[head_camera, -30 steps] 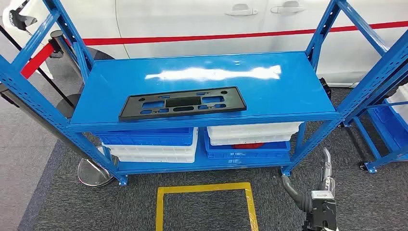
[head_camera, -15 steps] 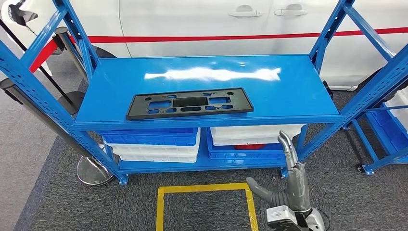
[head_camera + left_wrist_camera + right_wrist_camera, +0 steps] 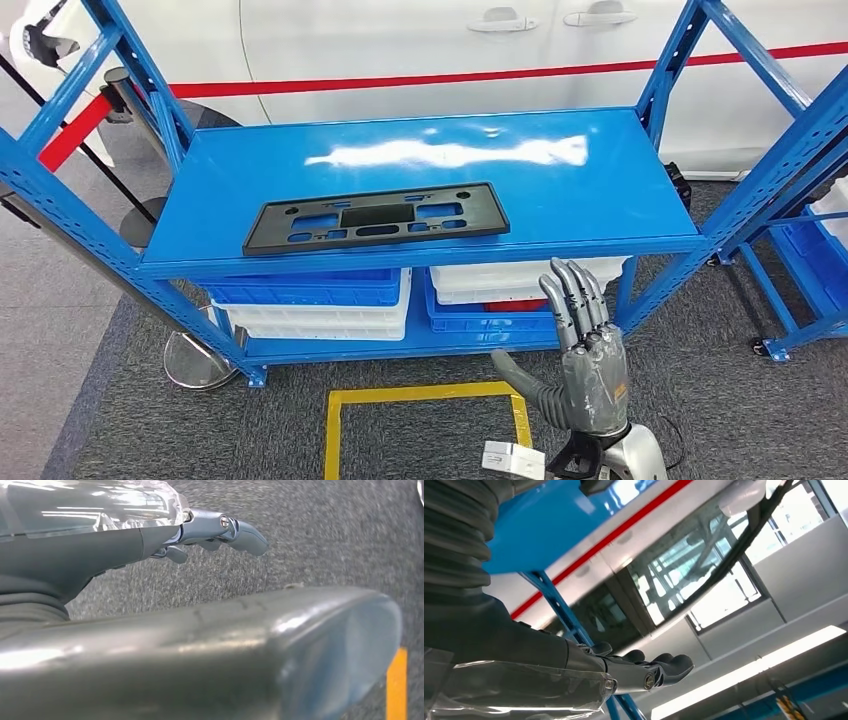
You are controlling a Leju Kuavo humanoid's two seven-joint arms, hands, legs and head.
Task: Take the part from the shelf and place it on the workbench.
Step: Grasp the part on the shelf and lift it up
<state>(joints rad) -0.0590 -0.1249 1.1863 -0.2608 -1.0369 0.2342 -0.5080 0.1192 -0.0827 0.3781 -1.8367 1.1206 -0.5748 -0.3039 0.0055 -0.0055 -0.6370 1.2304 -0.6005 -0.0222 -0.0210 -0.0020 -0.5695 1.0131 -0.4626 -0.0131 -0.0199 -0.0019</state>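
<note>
A flat black plastic part (image 3: 375,218) with several cut-outs lies on the top board of the blue shelf (image 3: 560,190), toward its front left. My right hand (image 3: 585,345) is raised in front of the shelf's right side, above the height of the top board, fingers straight and apart, holding nothing; the right wrist view shows those fingers (image 3: 649,672) against the shelf's blue upright and a white car. My left hand (image 3: 210,530) hangs over grey carpet in the left wrist view, fingers loosely extended and empty.
Blue and white bins (image 3: 320,300) fill the lower shelf. A white car with a red stripe (image 3: 450,75) stands behind. A yellow floor square (image 3: 425,420) marks the carpet in front. Another blue rack (image 3: 800,250) stands at the right, and a stanchion base (image 3: 190,360) at the left.
My right hand has risen further above the height of the shelf's top board, turning so its fingers point up. The camera swayed slightly. The black part has not moved.
</note>
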